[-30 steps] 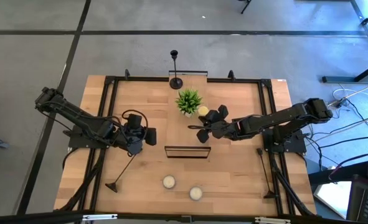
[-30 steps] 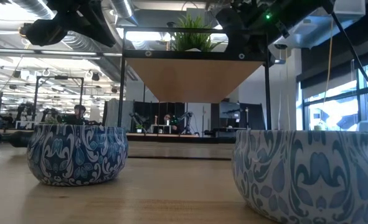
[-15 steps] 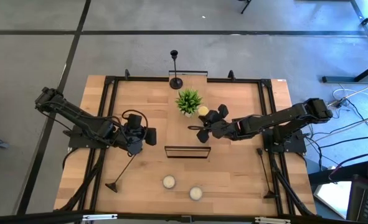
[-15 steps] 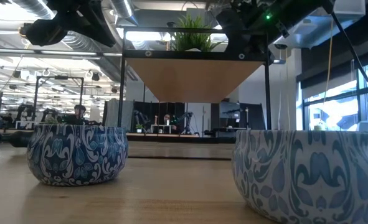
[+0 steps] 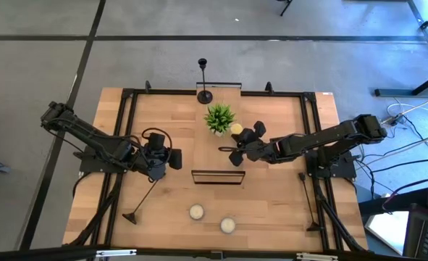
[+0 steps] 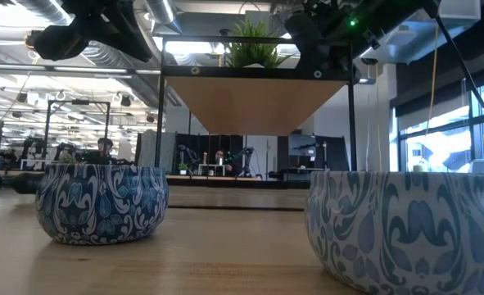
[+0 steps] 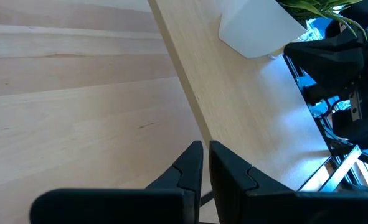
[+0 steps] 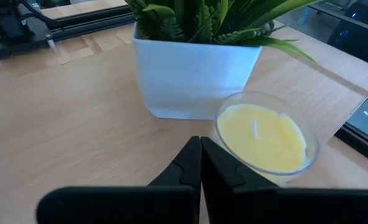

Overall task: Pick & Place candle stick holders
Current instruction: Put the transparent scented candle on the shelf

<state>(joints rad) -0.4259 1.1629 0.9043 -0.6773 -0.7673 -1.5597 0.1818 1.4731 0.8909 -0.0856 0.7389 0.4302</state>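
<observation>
One black candle stick holder (image 5: 203, 80) stands upright on its round base at the table's far edge. A second holder (image 5: 143, 199) lies slanting from under my left gripper (image 5: 158, 174) toward the near left, its round base (image 5: 131, 216) on the table. A third thin rod (image 5: 308, 203) lies along the right side. My left gripper (image 7: 206, 163) is shut and empty, above the second holder. My right gripper (image 5: 230, 150) (image 8: 200, 163) is shut and empty, just in front of a yellow candle (image 8: 263, 137) and a green plant in a white pot (image 8: 193, 81). My left gripper has nothing between its two fingers. The gripper itself hides the holder's top end in the high view. The holder lies on the table below the gripper.
A small black-framed stand with a wooden top (image 5: 217, 176) stands at mid-table between the arms. Two white candles in blue patterned tins (image 5: 196, 212) (image 5: 228, 225) sit near the front edge and fill the low view's foreground (image 6: 102, 201). A black frame (image 5: 127, 98) borders the table.
</observation>
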